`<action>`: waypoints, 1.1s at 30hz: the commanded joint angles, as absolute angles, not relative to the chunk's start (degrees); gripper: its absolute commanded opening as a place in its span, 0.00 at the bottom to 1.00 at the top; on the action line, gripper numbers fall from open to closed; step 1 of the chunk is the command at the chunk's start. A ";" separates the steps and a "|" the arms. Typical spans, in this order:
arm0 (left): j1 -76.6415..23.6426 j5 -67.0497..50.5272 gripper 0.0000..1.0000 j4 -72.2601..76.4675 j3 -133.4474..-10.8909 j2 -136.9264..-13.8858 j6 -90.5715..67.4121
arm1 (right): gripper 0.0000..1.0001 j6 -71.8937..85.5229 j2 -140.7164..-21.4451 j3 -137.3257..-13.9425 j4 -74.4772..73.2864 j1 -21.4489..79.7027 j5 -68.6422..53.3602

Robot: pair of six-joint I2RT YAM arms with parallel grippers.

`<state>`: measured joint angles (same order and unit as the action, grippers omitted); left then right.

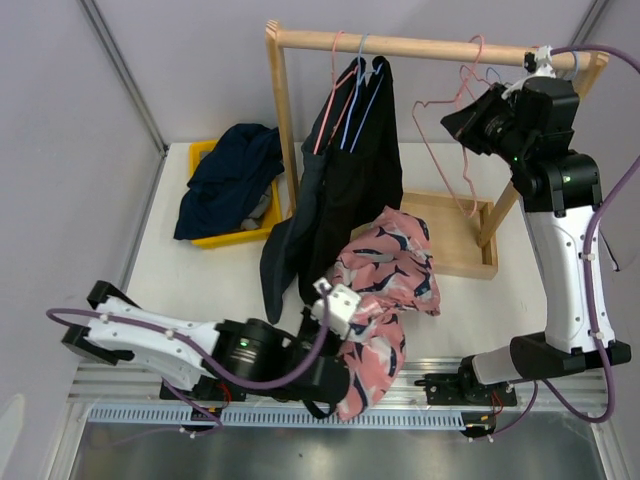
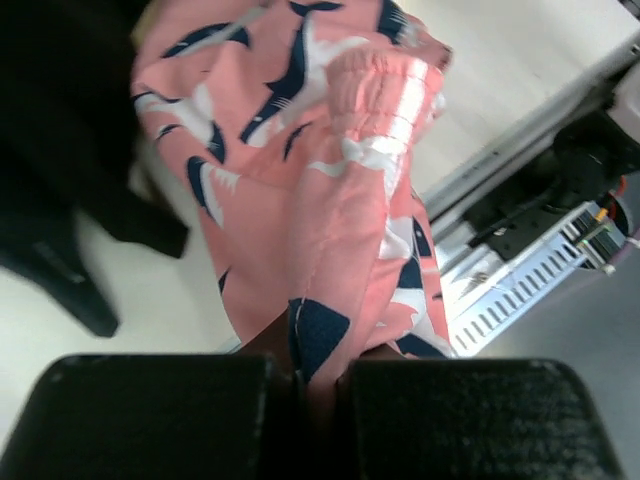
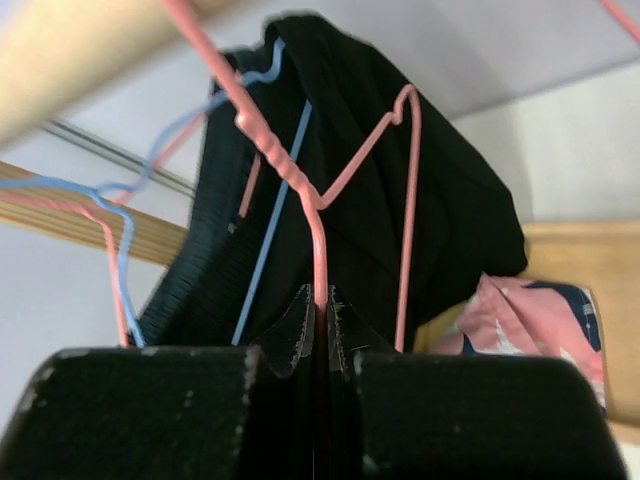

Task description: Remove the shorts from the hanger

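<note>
While the left gripper point(image 2: 318, 372) is pinched tight on a fold of the pink patterned shorts point(image 2: 330, 190), the garment lies heaped near the middle of the worktop's near edge, off any hanger and partly beneath that arm. The right gripper point(image 3: 322, 325) is pressed shut on a bare pink wire hanger point(image 3: 320, 240) just below its twist, up by the right end of the wooden rail point(image 1: 430, 45), probably to steady it so cloth slides free. Black shorts point(image 1: 358, 160) and a charcoal pair point(image 1: 285, 250) hang from the rail's left part. Navy shorts point(image 1: 230, 175) sit in the yellow tray point(image 1: 203, 150), far left corner. Judgement: the pink pair is freed and only needs setting down.
</note>
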<state>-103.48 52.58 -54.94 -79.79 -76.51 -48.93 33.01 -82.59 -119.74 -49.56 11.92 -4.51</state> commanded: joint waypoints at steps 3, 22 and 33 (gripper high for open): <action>-103.54 61.34 0.00 -72.90 -84.63 -66.64 -57.47 | 0.00 32.96 -77.17 -112.68 -45.26 11.43 -5.10; -102.92 74.16 0.00 -66.47 -120.66 -60.99 -6.64 | 0.99 30.23 -55.99 -97.21 -51.85 10.99 -0.09; -108.80 75.07 0.00 33.61 -114.16 -52.73 78.32 | 0.99 31.90 -50.10 -89.04 -51.33 11.07 -0.44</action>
<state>-107.13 76.31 16.03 -109.56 -53.71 59.79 31.42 -50.24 -91.46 -52.34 11.22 -0.73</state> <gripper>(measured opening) 0.005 0.993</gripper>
